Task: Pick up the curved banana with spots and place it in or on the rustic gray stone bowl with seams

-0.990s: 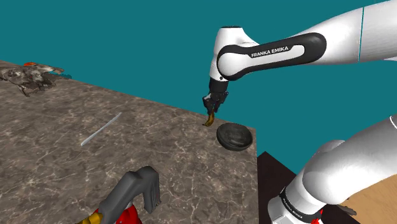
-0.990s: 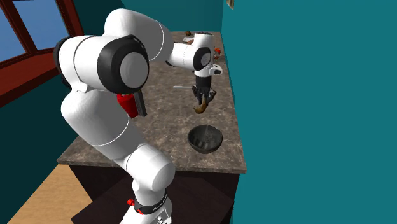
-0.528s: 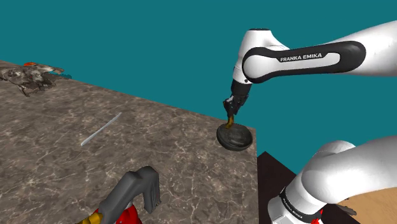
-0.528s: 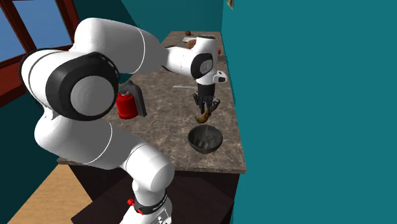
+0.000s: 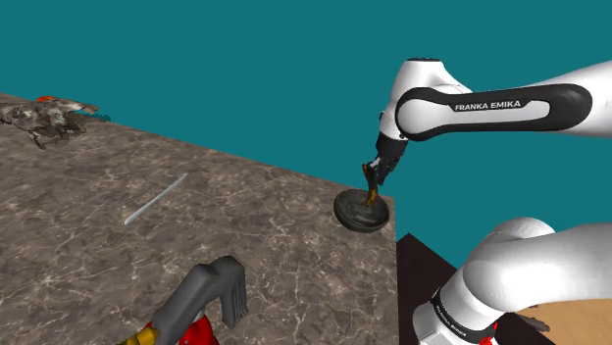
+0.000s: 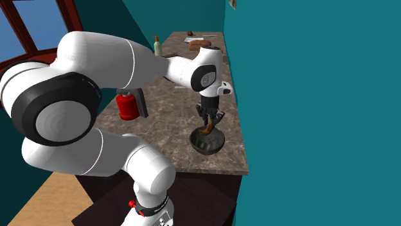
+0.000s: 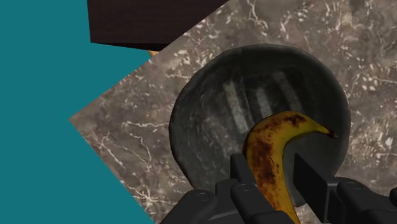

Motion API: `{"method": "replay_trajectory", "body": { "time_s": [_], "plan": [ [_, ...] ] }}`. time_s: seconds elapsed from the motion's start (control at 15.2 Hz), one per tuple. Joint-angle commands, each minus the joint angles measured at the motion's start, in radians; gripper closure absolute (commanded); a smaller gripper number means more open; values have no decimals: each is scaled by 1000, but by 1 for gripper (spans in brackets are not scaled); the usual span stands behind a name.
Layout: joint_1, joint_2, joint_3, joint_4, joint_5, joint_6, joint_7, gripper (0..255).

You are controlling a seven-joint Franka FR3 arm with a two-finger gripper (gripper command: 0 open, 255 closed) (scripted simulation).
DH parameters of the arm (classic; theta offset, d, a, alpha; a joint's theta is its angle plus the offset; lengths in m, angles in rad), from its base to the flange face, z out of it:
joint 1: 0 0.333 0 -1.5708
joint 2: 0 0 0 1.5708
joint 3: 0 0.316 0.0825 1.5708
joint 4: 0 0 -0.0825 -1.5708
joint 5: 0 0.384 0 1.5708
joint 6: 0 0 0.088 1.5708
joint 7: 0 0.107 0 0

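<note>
Gripper (image 7: 278,172) was clamped on banana (image 7: 270,149), fingers either side of its mid-section, spotted tip hanging ahead. Bowl (image 7: 210,95) sat directly below, nr counter (image 7: 140,127) corner. Banana hung end-down over bowl's hollow, prob. so release would drop it inside.

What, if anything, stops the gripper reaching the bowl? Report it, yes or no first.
Probably yes, it can reach. The gripper, shut on the banana, hangs right above the bowl, with the banana's tip over its hollow. Nothing lies between them.
</note>
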Motion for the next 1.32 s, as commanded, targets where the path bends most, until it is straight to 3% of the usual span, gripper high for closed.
{"method": "replay_trajectory", "body": {
  "time_s": [0.0,0.66,1.19,1.25],
  "plan": [
    [-1,2,-1,-27,-1,30,-1,255],
    [-1,70,-2,-125,-2,195,0,255],
    [-1,70,-2,-125,-2,195,0,255],
    [-1,70,-2,-125,-2,195,0,0]
  ]
}}
